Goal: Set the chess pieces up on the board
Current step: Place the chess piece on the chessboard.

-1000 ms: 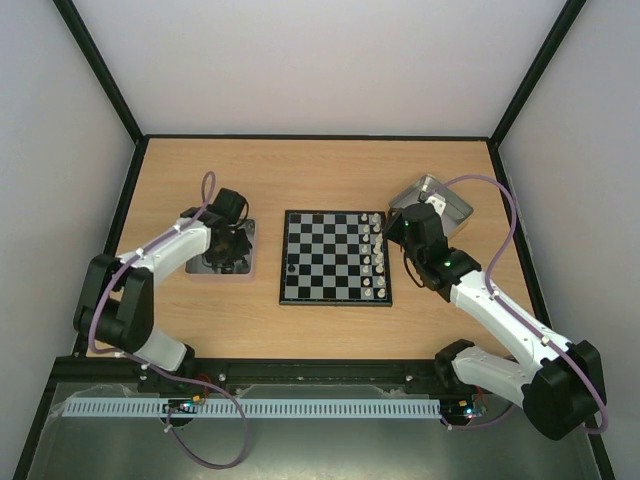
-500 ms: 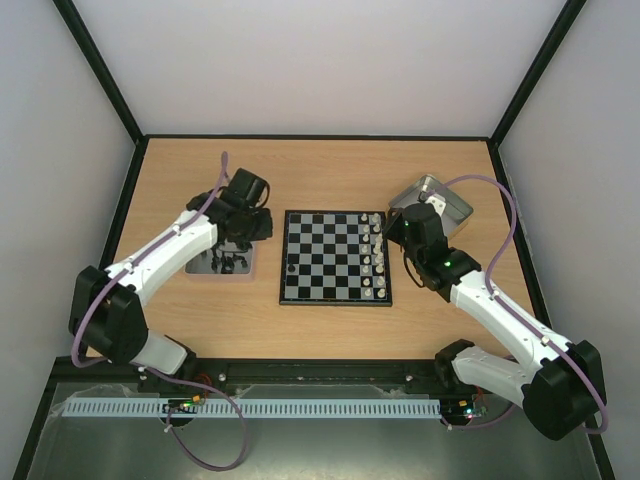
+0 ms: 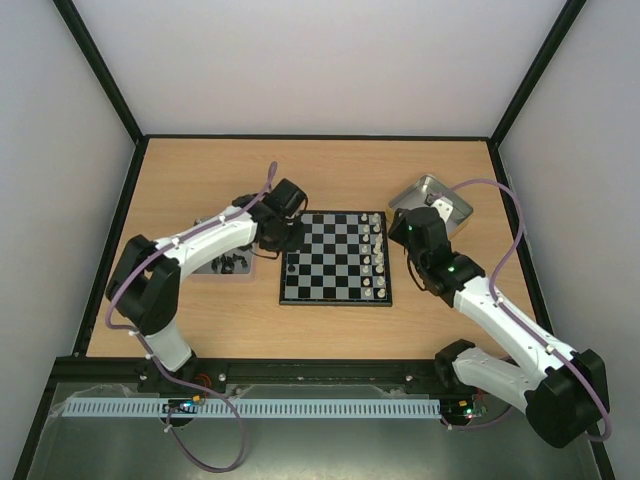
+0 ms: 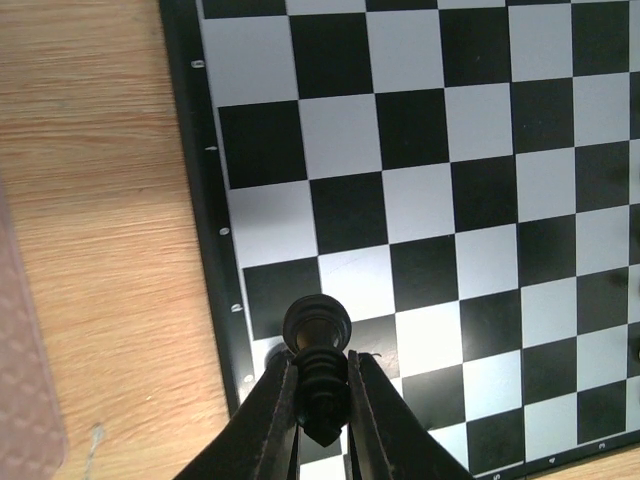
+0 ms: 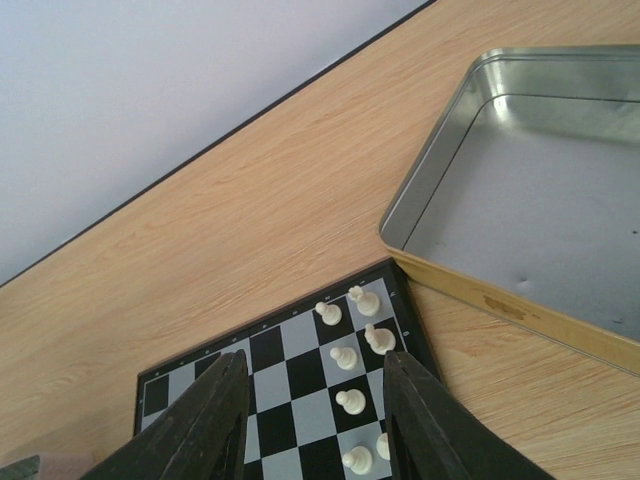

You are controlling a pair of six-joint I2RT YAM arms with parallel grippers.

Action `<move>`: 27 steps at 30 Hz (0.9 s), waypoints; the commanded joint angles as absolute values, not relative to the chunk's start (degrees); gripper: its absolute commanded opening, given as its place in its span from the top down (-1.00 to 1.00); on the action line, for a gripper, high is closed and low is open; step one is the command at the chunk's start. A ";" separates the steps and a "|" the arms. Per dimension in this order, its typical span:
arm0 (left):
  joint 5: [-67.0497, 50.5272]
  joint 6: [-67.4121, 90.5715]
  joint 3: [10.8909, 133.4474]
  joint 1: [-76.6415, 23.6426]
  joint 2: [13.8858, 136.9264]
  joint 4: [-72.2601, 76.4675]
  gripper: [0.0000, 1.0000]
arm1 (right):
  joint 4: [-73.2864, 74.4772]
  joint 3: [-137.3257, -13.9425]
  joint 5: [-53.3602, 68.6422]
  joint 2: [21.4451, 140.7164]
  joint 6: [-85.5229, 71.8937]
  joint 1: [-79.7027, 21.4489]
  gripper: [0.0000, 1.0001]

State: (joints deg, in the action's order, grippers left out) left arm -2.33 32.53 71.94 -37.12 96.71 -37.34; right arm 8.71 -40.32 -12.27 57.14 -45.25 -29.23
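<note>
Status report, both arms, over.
Left gripper shut on black chess piece, over board, left edge. Right gripper open, empty, above white pieces. Squares below not all clear.

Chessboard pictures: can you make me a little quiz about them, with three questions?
1. True or false: the left gripper is shut on a black chess piece, holding it above the board.
2. Pick one: where do the white pieces stand on the board?
A) along the side nearest the right arm
B) in the middle
C) along the side nearest the left arm
3. Fill in the missing word: the right gripper has nothing between its fingers, so it is ___.

Key: 1 true. 2 A. 3 open.
</note>
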 commanded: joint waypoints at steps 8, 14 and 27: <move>-0.01 30.95 76.86 -37.97 103.36 -38.15 0.76 | 8.97 -39.08 -16.07 55.37 -45.88 -29.16 0.25; 0.43 30.28 77.31 -37.97 104.69 -39.04 0.76 | 8.90 -38.83 -17.24 55.37 -45.86 -29.17 0.25; 2.58 30.06 79.08 -37.97 107.54 -41.28 0.75 | 8.04 -38.67 -18.90 55.89 -45.92 -29.18 0.25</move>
